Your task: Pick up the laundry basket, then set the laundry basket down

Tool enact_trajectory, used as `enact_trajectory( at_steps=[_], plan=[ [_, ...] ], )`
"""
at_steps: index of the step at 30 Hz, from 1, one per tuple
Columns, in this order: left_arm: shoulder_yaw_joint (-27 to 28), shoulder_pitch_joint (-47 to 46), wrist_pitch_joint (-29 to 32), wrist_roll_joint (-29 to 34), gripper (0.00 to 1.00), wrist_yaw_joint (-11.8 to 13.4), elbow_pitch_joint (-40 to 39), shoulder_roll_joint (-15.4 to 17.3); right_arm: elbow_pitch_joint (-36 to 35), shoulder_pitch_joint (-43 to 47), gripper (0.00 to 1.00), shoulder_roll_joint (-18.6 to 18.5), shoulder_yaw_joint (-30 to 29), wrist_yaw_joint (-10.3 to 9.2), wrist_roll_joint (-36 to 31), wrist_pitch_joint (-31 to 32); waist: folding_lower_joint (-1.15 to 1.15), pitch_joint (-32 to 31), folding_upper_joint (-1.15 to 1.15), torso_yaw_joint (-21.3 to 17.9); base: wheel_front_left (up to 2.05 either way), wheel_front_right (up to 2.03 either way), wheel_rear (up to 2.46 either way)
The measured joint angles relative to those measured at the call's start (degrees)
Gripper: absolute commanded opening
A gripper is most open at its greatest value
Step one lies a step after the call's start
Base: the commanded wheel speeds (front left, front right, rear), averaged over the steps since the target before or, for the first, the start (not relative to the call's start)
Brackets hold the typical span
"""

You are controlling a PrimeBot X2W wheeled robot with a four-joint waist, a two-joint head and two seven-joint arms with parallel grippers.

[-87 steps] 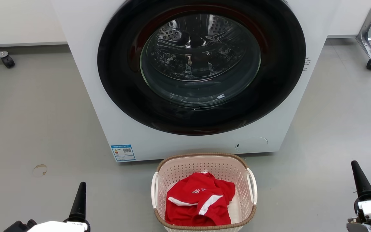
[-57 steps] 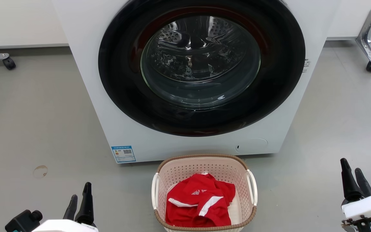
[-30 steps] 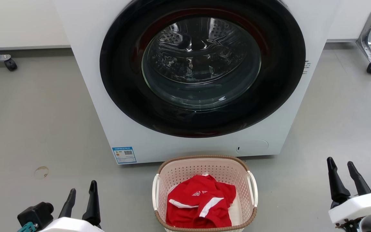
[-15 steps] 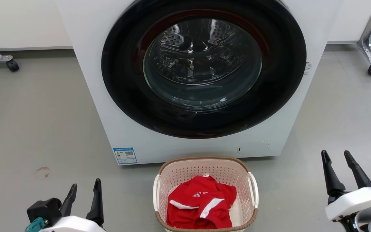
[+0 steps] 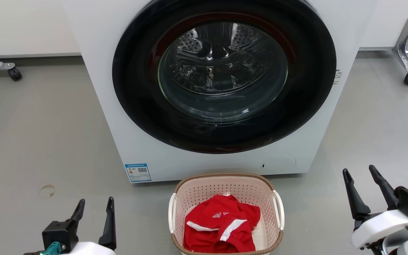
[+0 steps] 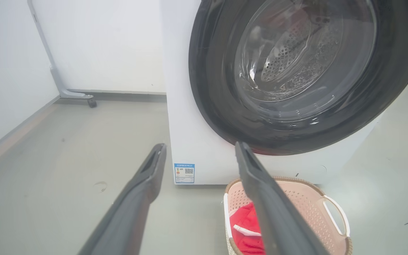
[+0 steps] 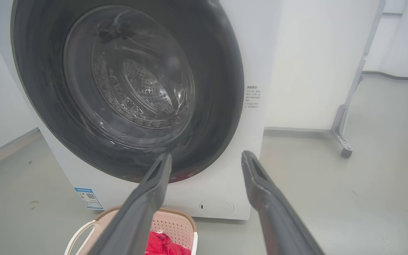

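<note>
While laundry basket point(image 5: 221, 176) sits near washer point(image 5: 94, 71) | floor point(image 5: 48, 141) flanks both handles point(image 5: 171, 214)

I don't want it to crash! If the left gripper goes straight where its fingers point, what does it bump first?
Probably the white front-loading washing machine: the open left gripper aims at its lower front panel, near the blue label. The pink-beige perforated plastic laundry basket sits off to its side.

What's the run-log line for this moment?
stage: pre-grasp | left hand: open, empty | right hand: open, empty | laundry basket: on floor before washer, red garment inside
</note>
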Motion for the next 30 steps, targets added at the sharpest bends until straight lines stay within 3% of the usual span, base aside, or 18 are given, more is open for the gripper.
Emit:
enact_trajectory(
  at_steps=[10,23,30],
  plan=[
    [-1.78,1.14,-0.3,5.35,1.0,1.57,-1.33,1.15,0.12,-0.07,1.0,-0.43,1.07,0.01,-5.64,-1.87,0.0,0.0,0.0,0.02,0.0,0.0,0.0],
    [-2.47,1.14,2.85,5.19,1.0,1.7,-1.72,1.83,1.49,-0.14,1.0,-0.43,1.08,0.01,-5.82,-1.76,0.0,-0.09,0.0,-0.11,0.0,0.0,0.0],
    [-3.04,1.12,6.16,4.76,1.0,2.19,-3.42,2.29,1.49,-0.17,1.0,-0.45,-0.14,0.02,-5.58,1.34,0.0,1.3,0.0,0.48,0.0,0.0,0.0]
  ],
)
